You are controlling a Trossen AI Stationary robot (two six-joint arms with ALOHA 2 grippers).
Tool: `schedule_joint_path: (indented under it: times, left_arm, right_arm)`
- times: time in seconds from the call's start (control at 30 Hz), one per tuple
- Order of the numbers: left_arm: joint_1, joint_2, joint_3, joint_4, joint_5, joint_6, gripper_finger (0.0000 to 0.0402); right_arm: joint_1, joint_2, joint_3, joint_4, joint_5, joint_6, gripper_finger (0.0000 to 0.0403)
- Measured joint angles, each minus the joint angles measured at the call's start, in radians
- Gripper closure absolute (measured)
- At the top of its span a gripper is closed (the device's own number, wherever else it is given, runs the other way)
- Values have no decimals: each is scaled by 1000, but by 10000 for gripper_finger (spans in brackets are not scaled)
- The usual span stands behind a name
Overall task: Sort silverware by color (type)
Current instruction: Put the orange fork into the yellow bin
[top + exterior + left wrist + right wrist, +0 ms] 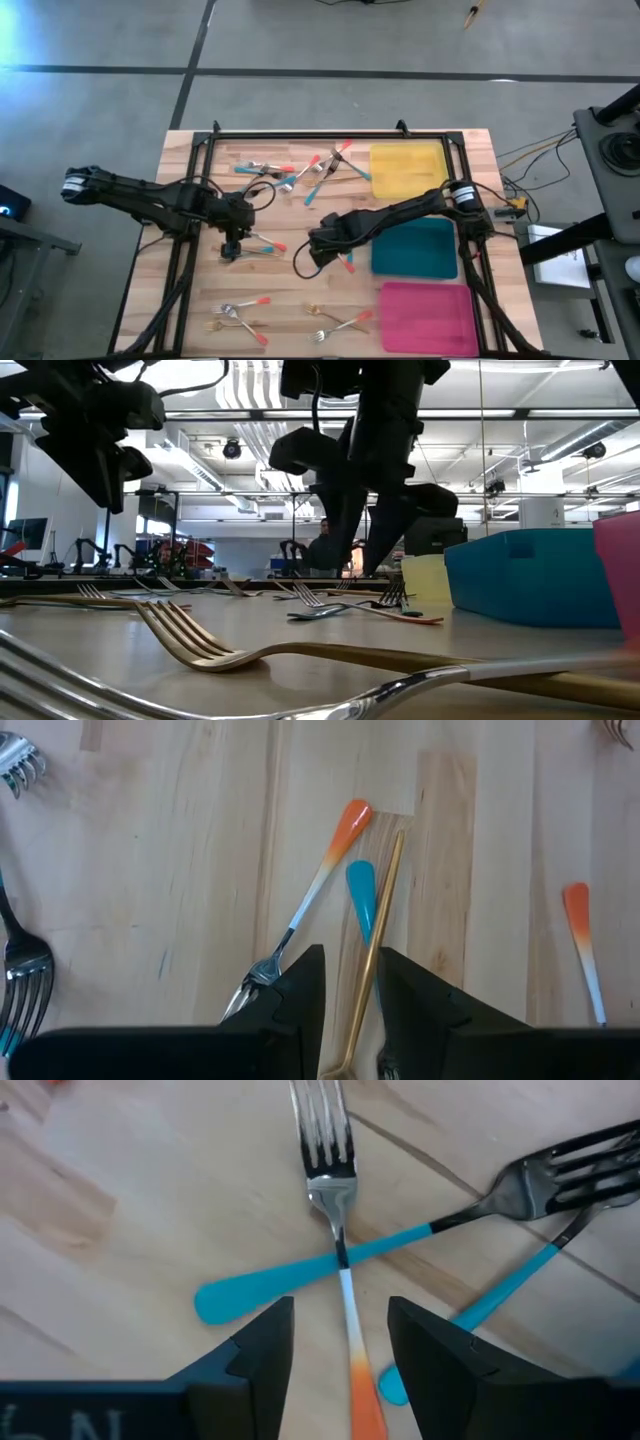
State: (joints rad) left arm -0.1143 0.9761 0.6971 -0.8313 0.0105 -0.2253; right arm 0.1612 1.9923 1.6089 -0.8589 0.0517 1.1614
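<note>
The silverware lies in loose groups on the wooden table. My left gripper (232,248) (352,990) hovers open over a small group: a gold utensil (375,940) runs between its fingers, with a teal handle (360,895) and an orange-handled fork (312,900) beside it. My right gripper (325,245) (340,1340) is open and low over the table. Its fingers stand on either side of an orange-and-white-handled fork (346,1320), which lies across a teal-handled fork (290,1280). A second teal-handled fork (520,1275) lies close by.
Three flat trays lie along the table's right side: yellow (405,170) far, teal (415,248) middle, pink (425,315) near. More silverware lies at the far edge (300,170), and at the near edge as orange-handled pieces (240,315) and gold forks (340,322). A black frame rims the table.
</note>
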Motion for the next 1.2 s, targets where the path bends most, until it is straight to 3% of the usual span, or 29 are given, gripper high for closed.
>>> schedule_joint_path:
  times: [0.67,1.2]
  left_arm:
    - [0,-34,0,-16,0,1,324]
    - [0,-32,0,-17,0,1,324]
  right_arm:
    - [7,132,1,3,-30,-55,263]
    - [9,126,-3,-3,-26,-77,386]
